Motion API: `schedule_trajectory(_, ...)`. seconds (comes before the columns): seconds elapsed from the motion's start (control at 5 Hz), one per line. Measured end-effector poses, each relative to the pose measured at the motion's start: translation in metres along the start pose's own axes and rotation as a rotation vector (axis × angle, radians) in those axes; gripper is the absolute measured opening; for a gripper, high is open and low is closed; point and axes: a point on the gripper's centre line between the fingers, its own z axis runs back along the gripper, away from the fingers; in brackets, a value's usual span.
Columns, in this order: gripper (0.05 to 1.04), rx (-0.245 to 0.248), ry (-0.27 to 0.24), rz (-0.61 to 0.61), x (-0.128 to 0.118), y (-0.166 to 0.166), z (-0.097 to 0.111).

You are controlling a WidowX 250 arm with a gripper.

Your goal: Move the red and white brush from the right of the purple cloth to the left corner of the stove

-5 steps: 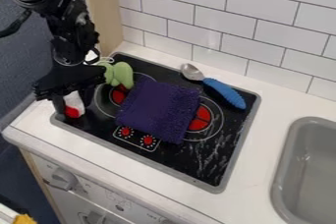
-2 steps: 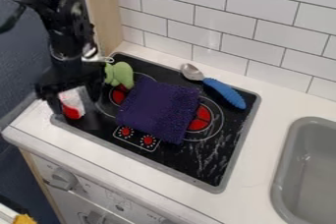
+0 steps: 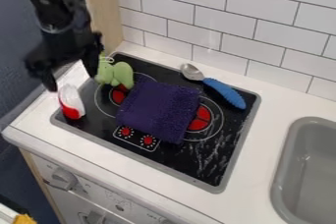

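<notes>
- Up around ten o'clock on the cooktop (image 3: 197, 166), the black gripper (image 3: 71, 82) hangs with its two fingers spread wide and, as far as I can see, nothing between them.
- Closest stuff: the red-and-white item (image 3: 72, 104) sits just below it, between nine and ten o'clock on the cooktop's edge. The green toy (image 3: 118, 74) is at eleven, right beside one finger; can't tell if they touch.
- Purple cloth (image 3: 159, 109) is spread over the middle, partly covering the printed burners.
- Spoon with the blue handle (image 3: 225, 93) lies between one and two o'clock, metal bowl toward twelve.
- Grey sink (image 3: 281, 169) is way over near four o'clock, set in the white counter (image 3: 263, 120).
- Step in hand, my guess: an in-between stage, empty-handed, either just clear of the red-and-white item or lined up over it. Can't say which from this.
- Any next move from there calls for clearance, imo: keep the fingers from clipping the item's top or nudging the toy.
</notes>
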Motion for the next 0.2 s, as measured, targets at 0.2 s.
schedule_trajectory(0.2, 1.0, 0.0, 0.001, 0.008, -0.0001, 0.0, 0.0004)
